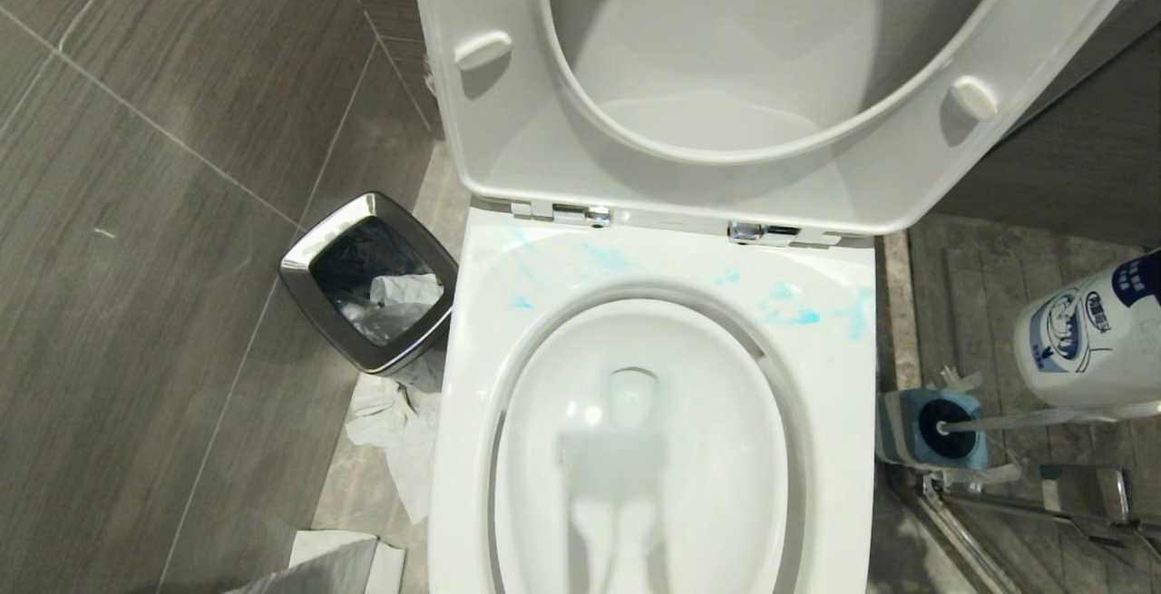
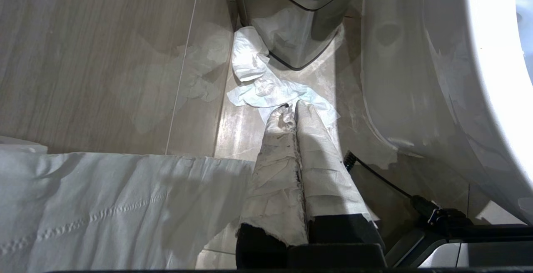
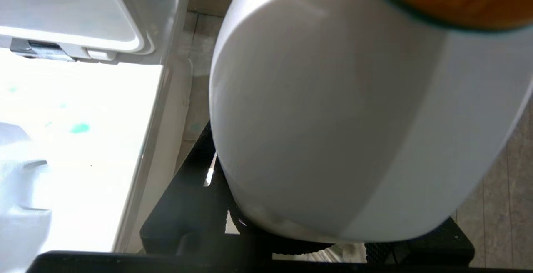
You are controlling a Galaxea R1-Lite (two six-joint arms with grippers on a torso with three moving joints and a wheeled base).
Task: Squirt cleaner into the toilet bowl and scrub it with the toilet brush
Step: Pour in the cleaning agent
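The right end effector (image 3: 300,239) grips the cleaner (image 1: 1093,331) right of the toilet bowl (image 1: 648,449), just above the brush (image 1: 1025,420) in its blue holder (image 1: 925,429). The left end effector (image 2: 291,112), clenched and wrapped in white, hangs low over crumpled tissue (image 2: 266,87) on the grey tiled floor (image 1: 145,240). Blue smears mark the far rim. The bin (image 1: 372,281) stands left, the raised seat (image 1: 726,77) beyond.

The cleaner bottle (image 1: 1093,331) carries a blue-printed label with a round emblem and dark blue characters, but none of the print is sharp enough to read.
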